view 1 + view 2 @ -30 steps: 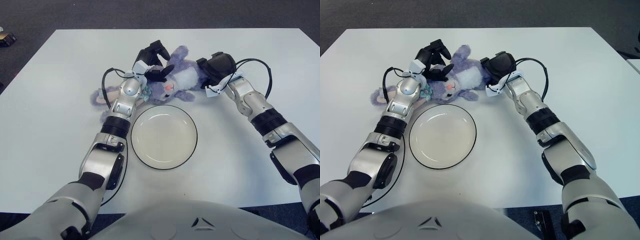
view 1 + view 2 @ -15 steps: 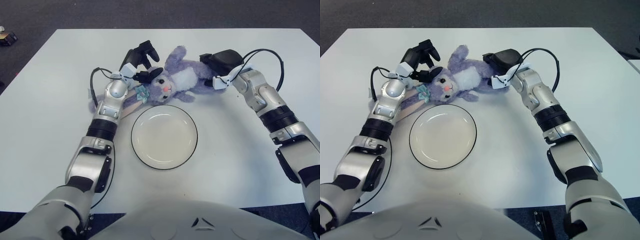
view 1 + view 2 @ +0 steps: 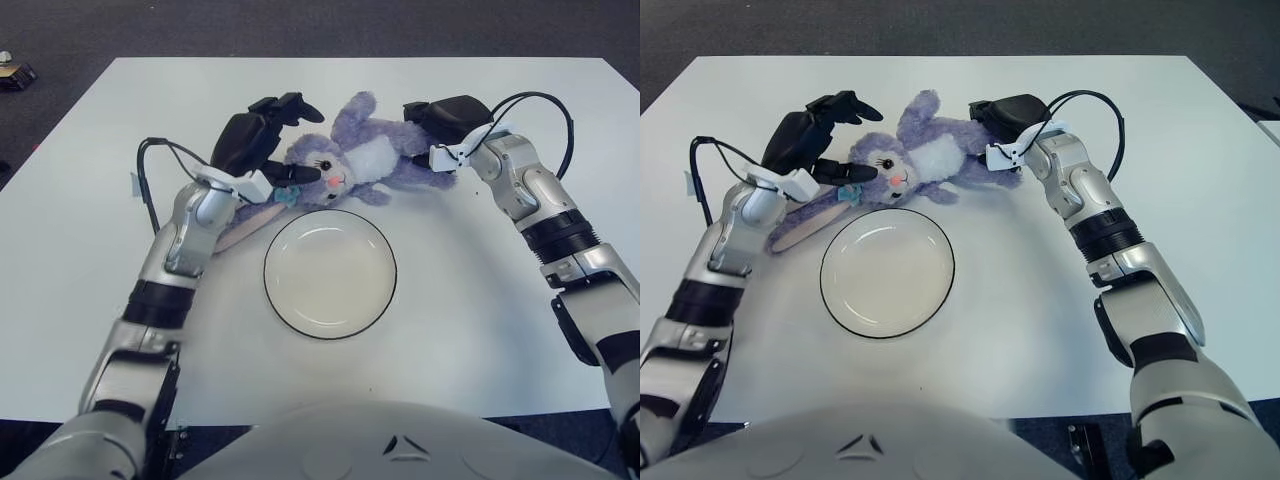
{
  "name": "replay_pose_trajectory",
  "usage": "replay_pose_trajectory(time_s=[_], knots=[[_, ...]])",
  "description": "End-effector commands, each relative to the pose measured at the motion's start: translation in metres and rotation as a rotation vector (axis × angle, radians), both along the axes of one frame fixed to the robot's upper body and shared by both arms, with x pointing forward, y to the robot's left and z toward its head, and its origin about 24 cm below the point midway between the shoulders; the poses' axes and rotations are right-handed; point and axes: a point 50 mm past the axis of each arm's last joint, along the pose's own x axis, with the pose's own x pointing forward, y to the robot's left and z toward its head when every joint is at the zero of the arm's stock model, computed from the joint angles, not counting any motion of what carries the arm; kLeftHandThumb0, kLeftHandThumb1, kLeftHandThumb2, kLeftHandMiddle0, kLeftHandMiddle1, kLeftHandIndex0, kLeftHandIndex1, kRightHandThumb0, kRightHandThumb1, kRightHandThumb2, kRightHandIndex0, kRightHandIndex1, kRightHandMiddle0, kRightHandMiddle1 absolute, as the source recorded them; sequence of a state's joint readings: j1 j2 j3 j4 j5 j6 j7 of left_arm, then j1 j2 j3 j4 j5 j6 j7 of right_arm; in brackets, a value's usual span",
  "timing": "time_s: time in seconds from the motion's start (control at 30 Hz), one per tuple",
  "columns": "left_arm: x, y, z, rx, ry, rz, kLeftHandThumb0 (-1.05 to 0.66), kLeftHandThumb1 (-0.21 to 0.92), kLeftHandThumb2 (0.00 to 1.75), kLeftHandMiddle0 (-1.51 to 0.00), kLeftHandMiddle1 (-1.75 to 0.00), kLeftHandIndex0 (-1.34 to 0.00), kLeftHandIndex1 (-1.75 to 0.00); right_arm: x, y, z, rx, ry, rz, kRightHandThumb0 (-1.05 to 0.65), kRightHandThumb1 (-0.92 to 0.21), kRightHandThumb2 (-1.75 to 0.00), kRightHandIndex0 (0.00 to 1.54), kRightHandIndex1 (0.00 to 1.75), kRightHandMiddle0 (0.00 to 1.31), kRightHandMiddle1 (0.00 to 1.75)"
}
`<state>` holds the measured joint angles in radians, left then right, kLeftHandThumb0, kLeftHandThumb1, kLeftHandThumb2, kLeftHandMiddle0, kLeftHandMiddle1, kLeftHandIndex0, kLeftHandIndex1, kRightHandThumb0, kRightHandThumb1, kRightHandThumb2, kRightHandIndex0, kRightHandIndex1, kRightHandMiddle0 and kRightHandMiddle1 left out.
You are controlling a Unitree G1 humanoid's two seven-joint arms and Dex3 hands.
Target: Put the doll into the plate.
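Observation:
A purple plush bunny doll (image 3: 352, 158) with a white belly lies on the table just behind the white, dark-rimmed plate (image 3: 272, 300). The doll's head points left and one long ear (image 3: 243, 220) trails toward the front left. My left hand (image 3: 285, 138) hovers over the head with fingers spread. Its lower finger (image 3: 300, 173) is above the doll's face. My right hand (image 3: 445, 118) sits curled on the doll's legs at the right end. Nothing lies in the plate.
The white table (image 3: 500, 330) extends well to both sides and ends at a front edge near my body. Black cables loop off both wrists. A small object (image 3: 12, 74) lies on the dark floor at the far left.
My left forearm swung out to the left and its hand opened above the doll's head, uncovering the long ear. The doll and the right hand barely moved in the last half second.

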<state>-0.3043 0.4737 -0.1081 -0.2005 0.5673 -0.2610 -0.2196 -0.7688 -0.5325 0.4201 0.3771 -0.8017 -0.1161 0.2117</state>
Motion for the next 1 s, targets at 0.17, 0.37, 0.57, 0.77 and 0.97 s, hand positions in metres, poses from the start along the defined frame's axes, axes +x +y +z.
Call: replay_pose_trajectory(time_s=[0.17, 0.37, 0.57, 0.77, 0.97], knots=[[-0.006, 0.01, 0.002, 0.251, 0.059, -0.074, -1.03, 0.92, 0.37, -0.16, -0.01, -0.21, -0.24, 0.001, -0.001, 0.001, 0.02, 0.001, -0.006, 0.0, -0.35, -1.28, 0.59, 1.71, 0.38, 1.75], [-0.01, 0.007, -0.001, 0.398, 0.104, -0.101, -1.05, 0.92, 0.4, -0.03, 0.0, -0.13, -0.14, 0.002, -0.002, 0.002, 0.019, -0.003, -0.012, 0.0, -0.35, -1.27, 0.59, 1.7, 0.38, 1.75], [-0.011, 0.002, -0.007, 0.411, 0.116, -0.109, -1.05, 0.92, 0.4, 0.0, 0.0, -0.09, -0.11, 0.002, -0.004, 0.002, 0.017, -0.008, -0.018, 0.0, -0.35, -1.27, 0.59, 1.69, 0.37, 1.75], [-0.009, 0.0, -0.009, 0.416, 0.12, -0.105, -1.05, 0.92, 0.36, 0.0, 0.0, -0.08, -0.09, 0.003, -0.004, 0.002, 0.017, -0.01, -0.021, 0.0, -0.35, -1.26, 0.6, 1.68, 0.37, 1.75], [-0.002, -0.003, -0.011, 0.416, 0.121, -0.066, -1.03, 0.92, 0.3, 0.0, 0.0, -0.08, -0.08, 0.003, -0.005, 0.001, 0.017, -0.011, -0.029, 0.0, -0.36, -1.26, 0.6, 1.68, 0.37, 1.75]])
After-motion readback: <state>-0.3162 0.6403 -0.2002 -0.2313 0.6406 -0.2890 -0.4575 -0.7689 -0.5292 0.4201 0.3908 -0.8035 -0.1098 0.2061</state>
